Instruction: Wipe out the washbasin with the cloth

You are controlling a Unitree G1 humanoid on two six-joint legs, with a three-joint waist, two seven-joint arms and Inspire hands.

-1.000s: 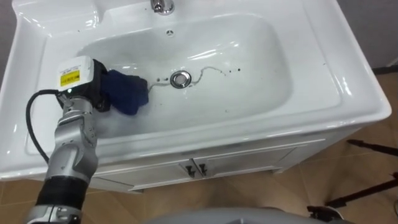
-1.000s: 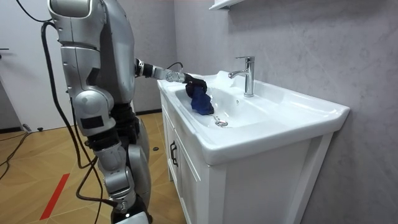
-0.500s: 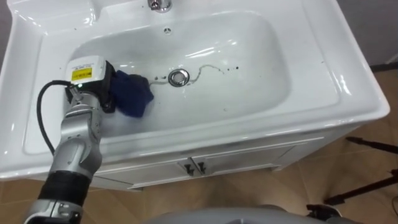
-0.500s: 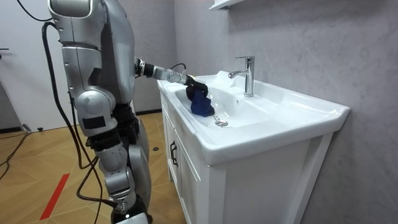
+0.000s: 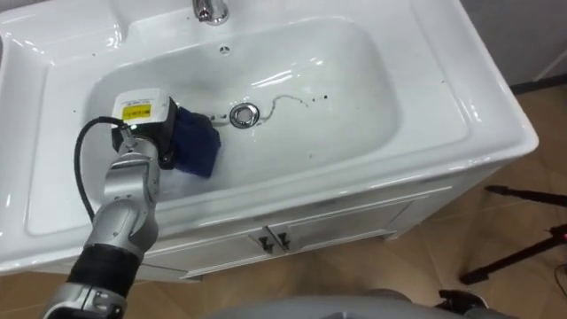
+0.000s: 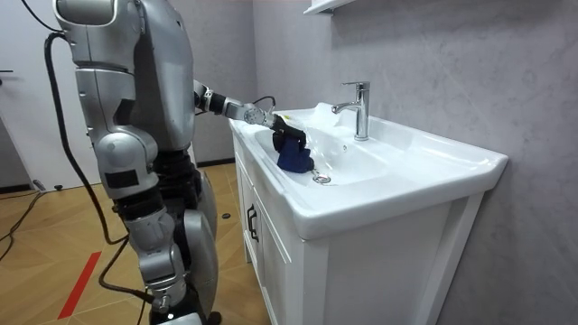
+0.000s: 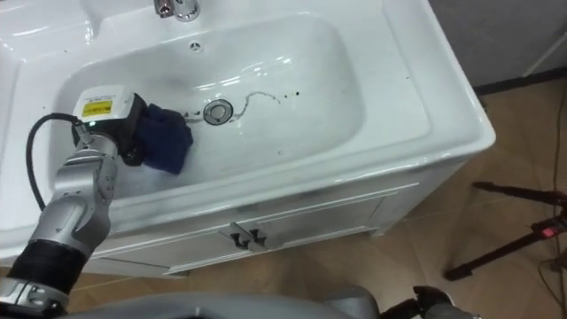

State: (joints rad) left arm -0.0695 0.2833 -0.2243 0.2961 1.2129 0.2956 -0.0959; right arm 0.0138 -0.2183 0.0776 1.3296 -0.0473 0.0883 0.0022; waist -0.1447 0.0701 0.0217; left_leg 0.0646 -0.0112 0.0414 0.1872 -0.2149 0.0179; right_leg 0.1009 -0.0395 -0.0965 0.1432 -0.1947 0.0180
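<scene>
One white ceramic rectangular basin [image 5: 461,97] sits on a white cabinet [image 6: 379,262], and the robot stands at its near edge, on the room view's left of the cabinet. The left arm reaches in from the near left, and the left hand [image 5: 149,131] lies low in the left part of the bowl. It rests against the single dark blue bunched cloth [image 5: 197,147], which lies on the bowl floor just left of the drain. The cloth covers the front of the hand, so I cannot tell whether the hand grips the cloth or only presses on it.

One round chrome drain [image 5: 243,114] sits at the bowl's middle. A thin dark wavy streak [image 5: 285,99] runs right from it to a few dark specks. One small overflow hole [image 5: 223,50] is on the far wall, and above it stands one chrome tap [image 6: 359,108]. Two small metal door handles [image 5: 273,239] sit side by side on the cabinet front. Black stand legs [image 5: 523,232] cross the wooden floor [image 5: 496,283] at the near right.
</scene>
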